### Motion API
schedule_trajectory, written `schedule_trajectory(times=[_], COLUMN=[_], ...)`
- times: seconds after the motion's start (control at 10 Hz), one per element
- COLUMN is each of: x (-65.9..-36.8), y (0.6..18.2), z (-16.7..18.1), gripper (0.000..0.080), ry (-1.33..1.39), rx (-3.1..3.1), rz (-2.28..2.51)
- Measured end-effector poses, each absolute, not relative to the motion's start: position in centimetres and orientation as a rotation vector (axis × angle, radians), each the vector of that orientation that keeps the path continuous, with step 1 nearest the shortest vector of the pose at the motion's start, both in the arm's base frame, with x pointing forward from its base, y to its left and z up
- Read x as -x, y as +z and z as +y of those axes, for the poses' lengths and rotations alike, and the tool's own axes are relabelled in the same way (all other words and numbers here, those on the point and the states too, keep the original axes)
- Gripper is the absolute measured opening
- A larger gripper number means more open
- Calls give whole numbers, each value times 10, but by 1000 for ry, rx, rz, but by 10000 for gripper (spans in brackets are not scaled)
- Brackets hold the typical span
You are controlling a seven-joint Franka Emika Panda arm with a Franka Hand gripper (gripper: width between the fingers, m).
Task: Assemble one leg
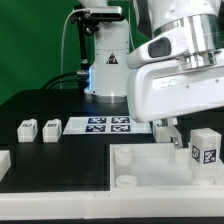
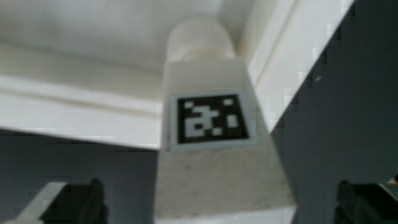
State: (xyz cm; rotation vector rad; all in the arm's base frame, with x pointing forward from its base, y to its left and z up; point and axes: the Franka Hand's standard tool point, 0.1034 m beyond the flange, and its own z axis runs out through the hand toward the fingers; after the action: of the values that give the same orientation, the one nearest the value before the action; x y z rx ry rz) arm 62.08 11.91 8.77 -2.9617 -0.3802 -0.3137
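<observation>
Nearest, exterior view: large white tray part (image 1: pixel 150 185) with raised rim, filling the 5 to 7 o'clock strip of the picture. It lies on a black matte worktop (image 1: pixel 40 105).

Room: green backdrop (image 1: pixel 12 40) at 10 o'clock, otherwise dark. White arm base (image 1: pixel 105 60) at 12 o'clock with a bluish glow on its side and a cable (image 1: pixel 68 45) looping next to it. Bulky white wrist housing (image 1: pixel 175 85) takes up 1 to 3 o'clock.

Labels: marker board (image 1: pixel 97 125) at centre, flat, showing two rows of black-and-white square tags. They are patterns only.

Two spare white blocks (image 1: pixel 27 128) (image 1: pixel 50 128) stand side by side at 9 o'clock, near the marker board's end but apart from it. Another white piece (image 1: pixel 3 160) at 8 o'clock is cut by the edge; can't tell what it is.

The leg (image 1: pixel 205 148): small white block, upright at 3 o'clock, at the tray part's near right corner. Two black-and-white square tags face the exterior camera. The wrist view shows it (image 2: pixel 217 160) as a tall white wedge, tag (image 2: pixel 214 118) sharp, body soft-blurred, white tray part (image 2: pixel 71 90) behind.

Fingers (image 1: pixel 172 132) hang low, just at 9 o'clock of the leg in the exterior view. In the wrist view the dark fingers (image 2: pixel 75 200) sit either side of the leg with visible gaps, so they are spread and released, gripping nothing.
</observation>
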Motion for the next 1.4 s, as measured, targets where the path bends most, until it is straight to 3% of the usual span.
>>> schedule_trajectory(times=[0.3,0.9,1.1,1.2,1.3,1.4], x=[-617,-628,-628,-628,-628,-628], y=[87,80,79,79,79,79], z=[126,114,114,114,114,113], gripper=[649,649,416,416,294,294], ry=[110,50,52,56,72,82], rx=[2953,2964,2965,2968,2983,2985], rz=[-392,-346,-330,-273,-62,70])
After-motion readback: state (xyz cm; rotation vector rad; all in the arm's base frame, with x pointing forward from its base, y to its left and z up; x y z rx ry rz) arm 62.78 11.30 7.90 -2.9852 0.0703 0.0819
